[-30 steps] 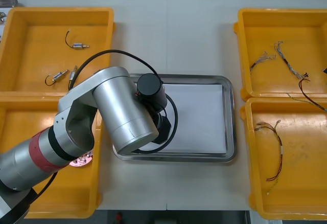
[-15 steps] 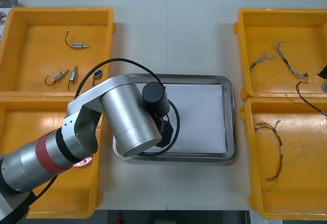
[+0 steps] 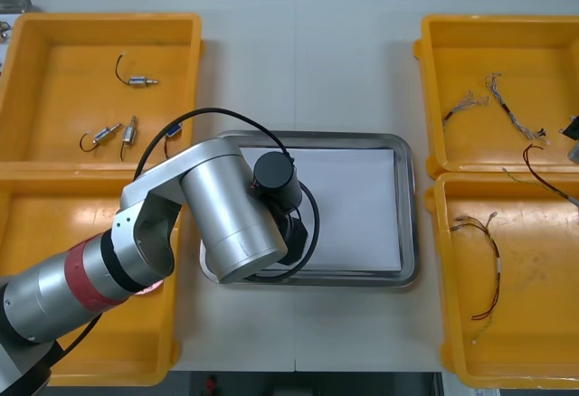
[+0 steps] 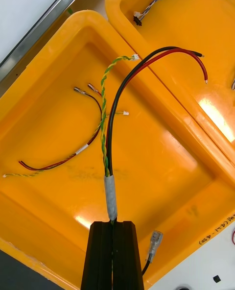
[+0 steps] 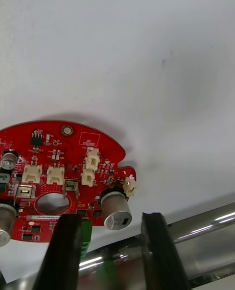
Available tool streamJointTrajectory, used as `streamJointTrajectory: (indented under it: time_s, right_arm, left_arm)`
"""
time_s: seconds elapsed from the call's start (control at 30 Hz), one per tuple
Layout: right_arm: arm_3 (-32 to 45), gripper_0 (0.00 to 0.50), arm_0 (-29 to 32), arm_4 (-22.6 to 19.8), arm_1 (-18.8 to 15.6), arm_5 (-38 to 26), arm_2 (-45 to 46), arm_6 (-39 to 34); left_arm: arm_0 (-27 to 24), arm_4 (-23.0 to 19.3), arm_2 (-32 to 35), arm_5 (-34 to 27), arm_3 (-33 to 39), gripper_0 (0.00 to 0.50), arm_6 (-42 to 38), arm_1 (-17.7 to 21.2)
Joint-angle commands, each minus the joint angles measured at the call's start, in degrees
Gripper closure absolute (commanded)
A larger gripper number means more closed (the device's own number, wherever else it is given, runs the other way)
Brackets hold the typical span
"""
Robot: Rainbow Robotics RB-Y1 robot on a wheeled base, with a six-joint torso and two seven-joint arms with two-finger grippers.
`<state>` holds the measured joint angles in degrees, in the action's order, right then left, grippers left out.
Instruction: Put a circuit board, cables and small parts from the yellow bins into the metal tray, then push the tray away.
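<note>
Front camera looks steeply down on the table (image 3: 317, 70) — wrist cameras sit close, all sharing the metal tray (image 3: 409, 206).

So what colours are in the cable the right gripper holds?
The cable in the right gripper: black, red, twisted green-yellow. Best in the right wrist view.

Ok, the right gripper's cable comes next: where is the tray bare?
In the metal tray, the white floor is bare from the right rim to the left arm. The left end is crowded by the left gripper and circuit board.
</note>
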<state>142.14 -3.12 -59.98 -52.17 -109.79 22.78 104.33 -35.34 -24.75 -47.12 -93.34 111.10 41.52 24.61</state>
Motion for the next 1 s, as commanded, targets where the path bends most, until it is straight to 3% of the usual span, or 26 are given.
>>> streamJointTrajectory:
  time_s: [0.03, 0.4, 0.57, 0.83, 1.0]
  right_arm:
    - [1.4, 0.500, -0.7, -0.6, 0.3, -0.2, -0.5, -2.9]
    - [1.4, 0.500, -0.7, -0.9, 0.2, -0.2, -0.5, -2.9]
    - [1.4, 0.500, -0.7, -1.1, 0.2, -0.2, -0.5, -2.9]
    - [1.9, 0.500, -0.7, -0.8, 0.2, -0.2, -0.5, -2.5]
    - [2.9, 0.500, -1.4, -0.5, 0.2, -0.2, -1.7, -2.4]
  left_arm:
    - [1.2, 2.2, -1.9, 1.8, 0.8, 0.000, -6.0, 0.4]
    - [1.2, 2.3, 0.9, 1.0, 3.8, 0.000, -6.7, 0.7]
    - [0.6, 1.4, 5.4, -4.4, 8.3, 0.000, -6.1, 0.9]
    - [-3.0, -3.8, 12.9, -13.0, 11.9, 0.000, -4.5, 2.6]
    - [-5.1, -8.6, 18.6, -16.3, 11.8, 0.000, -1.9, 5.9]
